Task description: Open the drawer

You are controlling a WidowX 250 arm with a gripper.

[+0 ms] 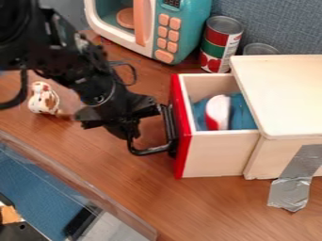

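Observation:
The black gripper (pixel 129 120) is low over the table, left of the drawer and right up against its black handle (pixel 170 129). The drawer (pixel 217 153) has a red front and pale wooden sides, and stands pulled out to the left from the wooden box (pixel 283 99). Inside it lie blue cloth (pixel 242 113) and a red and white object (pixel 217 112). Where gripper and handle meet, black overlaps black, so how they hold together is unclear.
Behind stand a teal toy microwave (pixel 182 28), a red and green can (pixel 220 44) and another can (pixel 260 49). A small spotted figure (pixel 43 99) is at the left. Grey tape (pixel 295 181) runs from box to table. A clear-walled bin (pixel 82 188) occupies the lower left.

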